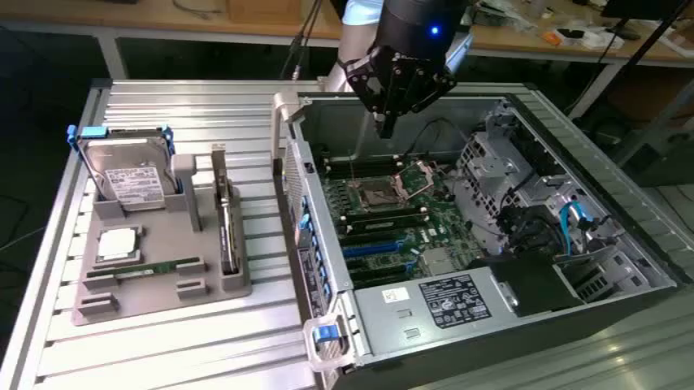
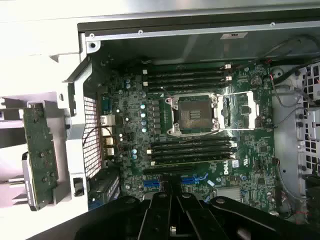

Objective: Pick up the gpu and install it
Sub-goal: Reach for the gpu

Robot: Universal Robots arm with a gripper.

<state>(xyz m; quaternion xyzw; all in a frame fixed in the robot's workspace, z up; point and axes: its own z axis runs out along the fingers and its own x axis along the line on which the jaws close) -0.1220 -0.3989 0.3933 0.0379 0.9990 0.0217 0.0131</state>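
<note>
The gpu (image 1: 224,213) is a thin dark card standing on its long edge in the grey holder (image 1: 162,284), to the exterior view's left of the open computer case (image 1: 607,244). In the wrist view the gpu (image 2: 40,155) shows a greenish board face beside the case's rear wall. My gripper (image 1: 385,128) hangs above the motherboard (image 1: 401,219), near the far end of the case and well apart from the card. Its fingers (image 2: 161,220) are shut together with nothing between them.
The holder also carries a silver hard drive (image 1: 130,175) in a blue frame, a processor chip (image 1: 117,244) and a green memory stick (image 1: 146,266). Inside the case are the CPU socket (image 2: 197,114), memory slots, blue expansion slots (image 1: 379,248), the drive cage (image 1: 509,162) and cables.
</note>
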